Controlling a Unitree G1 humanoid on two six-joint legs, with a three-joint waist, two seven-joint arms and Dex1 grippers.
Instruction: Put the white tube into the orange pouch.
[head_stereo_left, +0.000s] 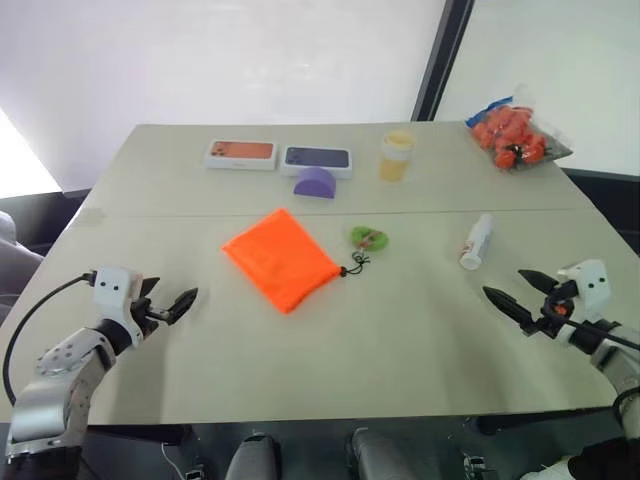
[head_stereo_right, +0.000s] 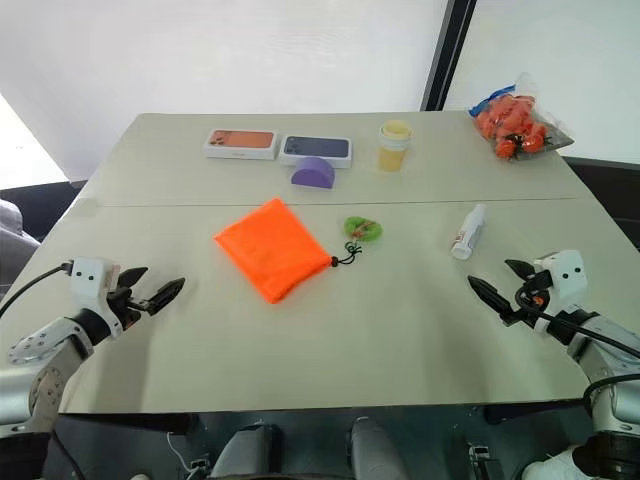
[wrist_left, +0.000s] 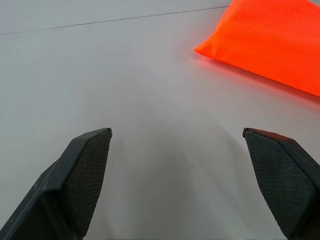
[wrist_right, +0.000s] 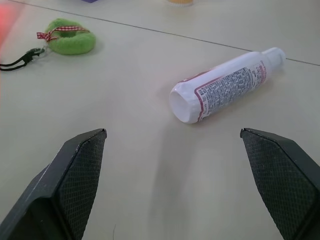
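I see the white tube (wrist_right: 226, 86) lying on the table (head_stereo_left: 400, 330), its red-framed small print unreadable, right of the orange pouch (head_stereo_left: 281, 257). My left gripper (head_stereo_left: 172, 305) and right gripper (head_stereo_left: 515, 295) hover spread, empty.

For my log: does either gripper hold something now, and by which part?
Nothing is held. The left gripper and right gripper are open over the table; the white tube lies untouched.

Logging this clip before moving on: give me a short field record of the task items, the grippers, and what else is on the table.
white tube: lying on its side, on the right of the table, untouched
orange pouch: flat, mid-table, cord to green tag
left gripper: jaws open, empty
right gripper: jaws open, empty, facing tube
far side: two flat boxes, purple block, yellow cup, clear bag
step: not started
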